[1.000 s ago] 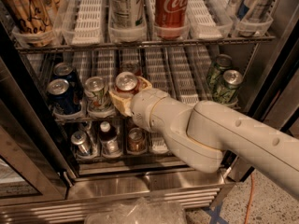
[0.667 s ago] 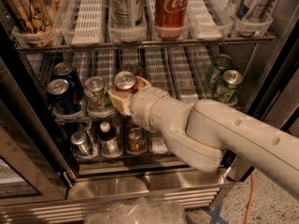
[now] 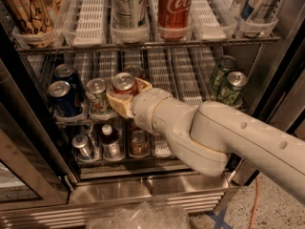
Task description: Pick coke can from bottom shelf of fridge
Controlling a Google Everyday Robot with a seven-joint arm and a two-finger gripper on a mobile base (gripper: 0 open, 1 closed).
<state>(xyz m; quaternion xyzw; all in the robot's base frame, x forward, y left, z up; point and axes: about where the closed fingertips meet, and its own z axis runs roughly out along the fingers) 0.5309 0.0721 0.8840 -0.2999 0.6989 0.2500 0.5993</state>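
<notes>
My gripper [image 3: 126, 93] is inside the fridge [image 3: 157, 191], at the height of the middle wire shelf. Its tan fingers [image 3: 116, 105] are closed around a red coke can [image 3: 124, 82] with a silver lid, which is held upright. The thick beige arm [image 3: 214, 137] reaches in from the lower right and hides part of the shelf behind it. Below the gripper, the bottom shelf holds a silver can [image 3: 83, 146], a small dark bottle [image 3: 110, 142] and a dull copper-brown can [image 3: 139, 143].
Blue cans [image 3: 63, 97] and a white-and-green can [image 3: 97, 95] stand just left of the gripper. Green cans [image 3: 229, 87] stand at the right. On the upper shelf are another red Coca-Cola can [image 3: 174, 7] and a silver can [image 3: 127, 6]. The dark door frame [image 3: 281, 80] is at the right.
The gripper and the can in it have shifted very slightly to the left. Nothing else has moved.
</notes>
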